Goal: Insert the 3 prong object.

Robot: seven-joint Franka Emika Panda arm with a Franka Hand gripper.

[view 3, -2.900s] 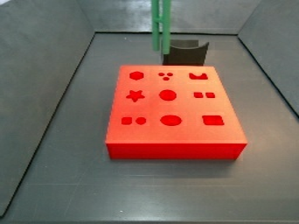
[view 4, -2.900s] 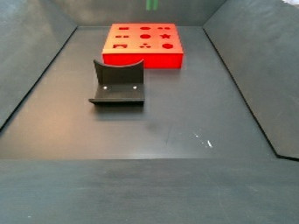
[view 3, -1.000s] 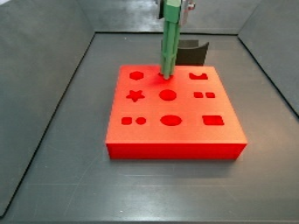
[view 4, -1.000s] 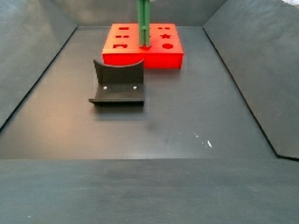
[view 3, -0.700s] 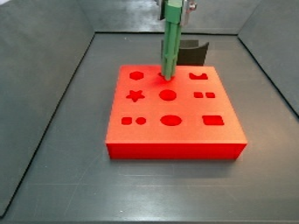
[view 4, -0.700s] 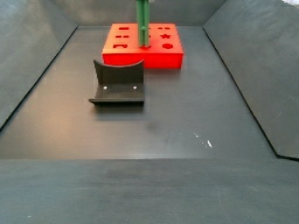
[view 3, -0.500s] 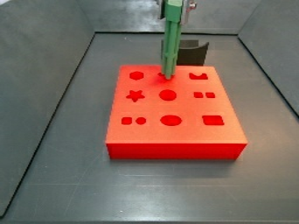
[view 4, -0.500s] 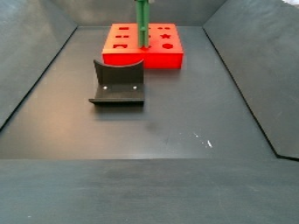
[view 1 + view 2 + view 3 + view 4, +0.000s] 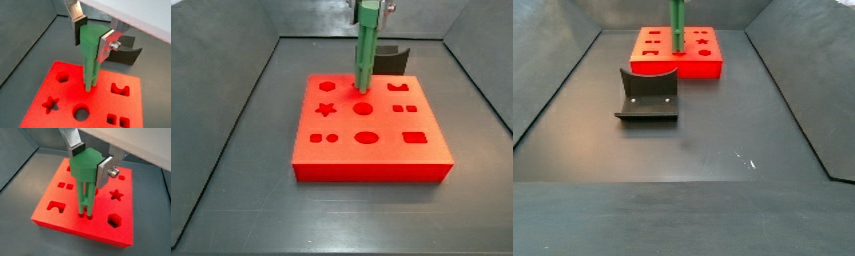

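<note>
- Since the frame of 2.9 s ago, the end effector (image 9: 370, 10) has come down over the red block (image 9: 372, 165) with the 3 prong object (image 9: 364, 55); against the frames of the last second almost nothing has changed.
- Now the end effector is pinching the top of the 3 prong object (image 9: 89, 55) between its two silver fingers (image 9: 105, 172).
- Its position is upright above the far middle part of the red block (image 9: 67, 200), and in a wrist view the prongs seem to reach the block's top face at the three small holes; whether they are already inside I cannot tell.
- I judge the piece to be light and stiff, a hard plastic bar with smooth faces, so it can slip or turn a little between the pads.
- Its thin prongs look like the weak part and may bend or snap if they are pressed down beside the holes.
- High on the wide flat faces, where it is held now, seems the right place for the grip, with the prongs left free.
- Behind the block, the dark holder (image 9: 647, 95) stands alone on the table (image 9: 714, 150).
</note>
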